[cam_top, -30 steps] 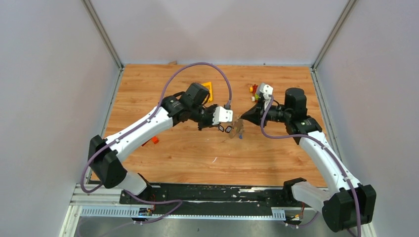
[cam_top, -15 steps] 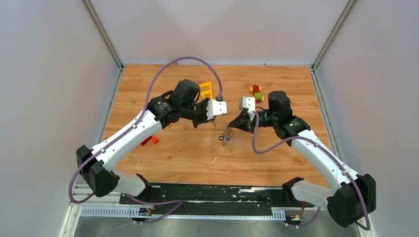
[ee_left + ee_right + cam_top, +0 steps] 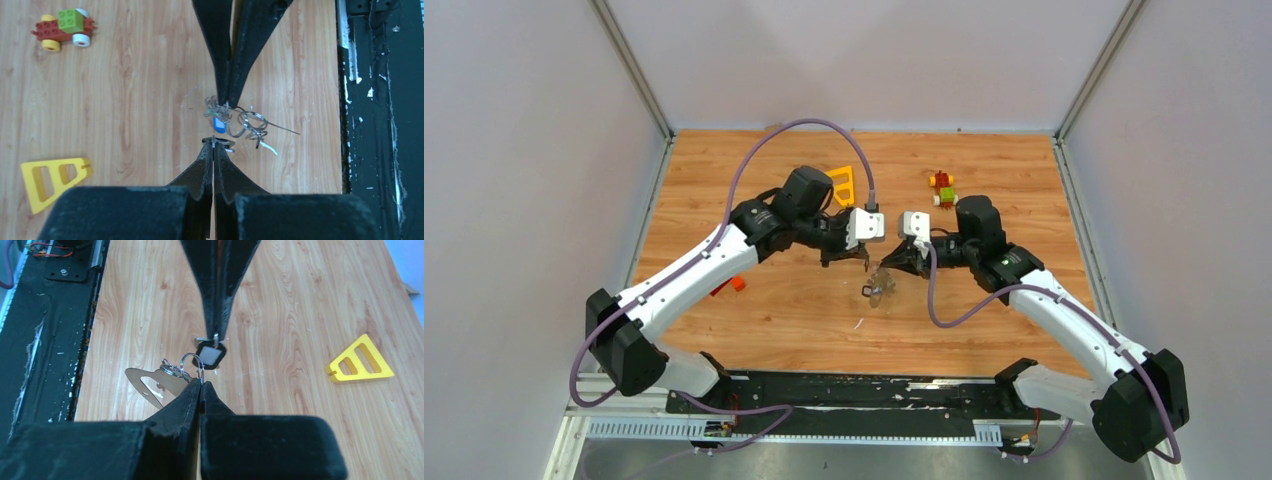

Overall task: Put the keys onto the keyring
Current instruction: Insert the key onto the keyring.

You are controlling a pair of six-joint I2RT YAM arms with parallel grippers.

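Now grips a black-tagged key (image 3: 210,356) in the closed left gripper (image 3: 214,145), aimed tip-on at the keyring (image 3: 134,376) clamped in the right gripper (image 3: 201,384) just ahead, above the table (image 3: 774,310), with its long axis crosswise.

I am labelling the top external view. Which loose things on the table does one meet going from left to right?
Small red piece → yellow triangle frame → keys → toy block figure.
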